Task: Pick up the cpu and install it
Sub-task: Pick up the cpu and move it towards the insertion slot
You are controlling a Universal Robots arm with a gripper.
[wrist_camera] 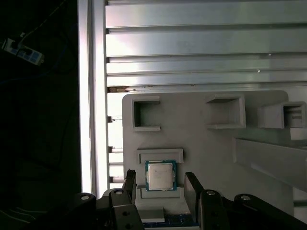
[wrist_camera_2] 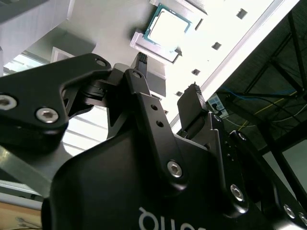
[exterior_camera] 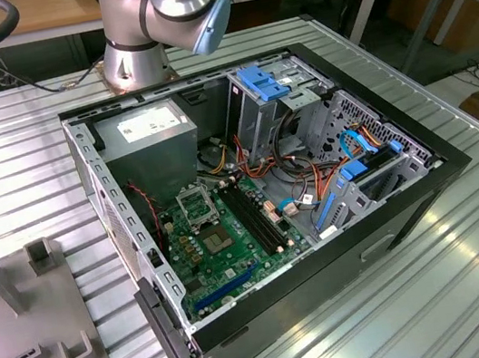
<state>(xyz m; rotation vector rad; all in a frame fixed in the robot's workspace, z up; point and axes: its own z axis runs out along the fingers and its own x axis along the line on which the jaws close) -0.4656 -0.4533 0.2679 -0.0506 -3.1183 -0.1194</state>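
Observation:
The cpu [wrist_camera: 160, 175] is a small square chip with a pale metal top and a green rim. It lies flat in a shallow recess of the grey fixture plate [wrist_camera: 201, 143]. My gripper [wrist_camera: 160, 174] hovers over it, open, with one black finger on either side of the chip in the first wrist view. In the second wrist view the cpu [wrist_camera_2: 168, 26] lies well beyond the fingertips [wrist_camera_2: 142, 61], apart from them, and nothing is between them. In the exterior view the green motherboard [exterior_camera: 223, 246] sits inside the open computer case [exterior_camera: 390, 200], with its silver socket frame [exterior_camera: 195, 206] near the power supply.
The grey fixture plate [exterior_camera: 23, 316] carries raised blocks and empty pockets [wrist_camera: 146, 114], and sits on the ribbed aluminium table [exterior_camera: 407, 298]. The table's edge rail [wrist_camera: 91, 96] runs close beside the plate. Cables, drive cages and blue latches crowd the case. The arm's base [exterior_camera: 135, 49] stands behind the case.

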